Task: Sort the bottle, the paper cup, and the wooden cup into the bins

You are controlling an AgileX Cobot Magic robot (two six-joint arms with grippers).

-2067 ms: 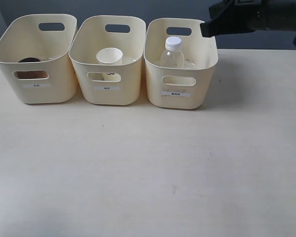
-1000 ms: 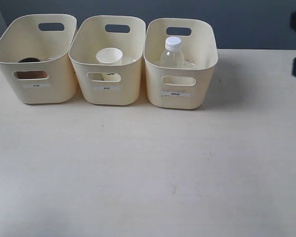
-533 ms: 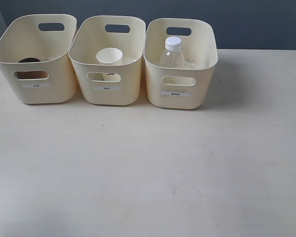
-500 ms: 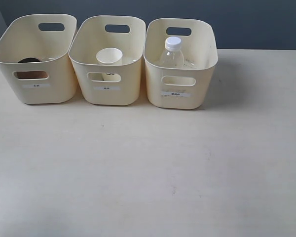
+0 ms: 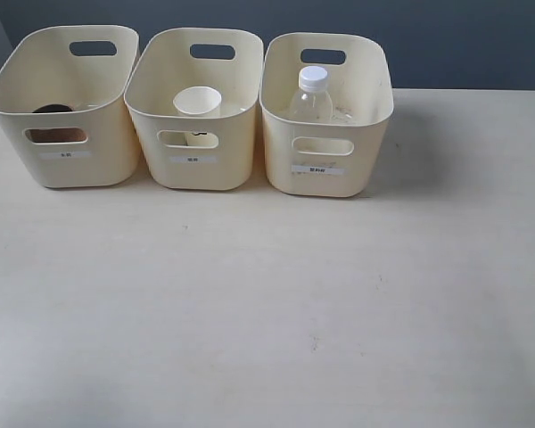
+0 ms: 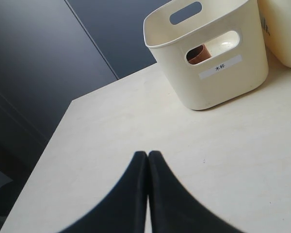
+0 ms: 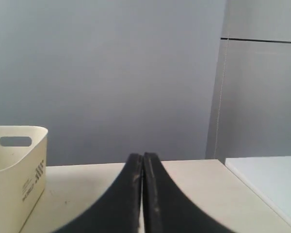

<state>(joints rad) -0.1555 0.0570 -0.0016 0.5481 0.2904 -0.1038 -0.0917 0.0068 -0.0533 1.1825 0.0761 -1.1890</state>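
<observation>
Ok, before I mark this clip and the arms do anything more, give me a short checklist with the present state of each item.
1. Bottle in a bin: ok, upright in the right bin.
2. Paper cup in a bin: ok, in the middle bin.
3. Wooden cup in a bin: ok, brown shows through the left bin's handle cut-out.
4. One item per bin: ok.
5. Left gripper empty: ok, jaws shut on nothing, over bare table.
6. Right gripper empty: ok, shut on nothing, beside the bins.
</observation>
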